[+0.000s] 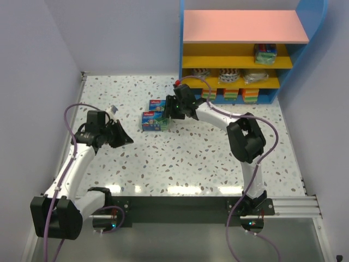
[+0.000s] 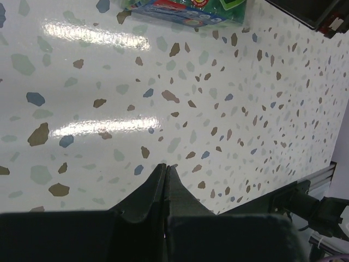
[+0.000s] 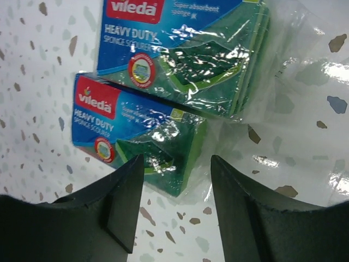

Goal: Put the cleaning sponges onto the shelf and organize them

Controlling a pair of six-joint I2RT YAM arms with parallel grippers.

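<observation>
The shelf [image 1: 245, 33] is standing at the desk's [image 1: 191, 158] far right. Two green-blue sponge packs [image 1: 155, 120] are lying mid-desk. The right tool [image 3: 177, 159] is hanging partly open over one pack's edge, while the left tool [image 2: 165, 166] is pinched closed and gripping nothing, well apart from them.

The upper pack [image 3: 180, 54] reads "vileda", "HEAVY DUTY SPONGE SCOURER" and "Super absorbent sponge". The lower pack [image 3: 136, 139] repeats brand and title.
</observation>
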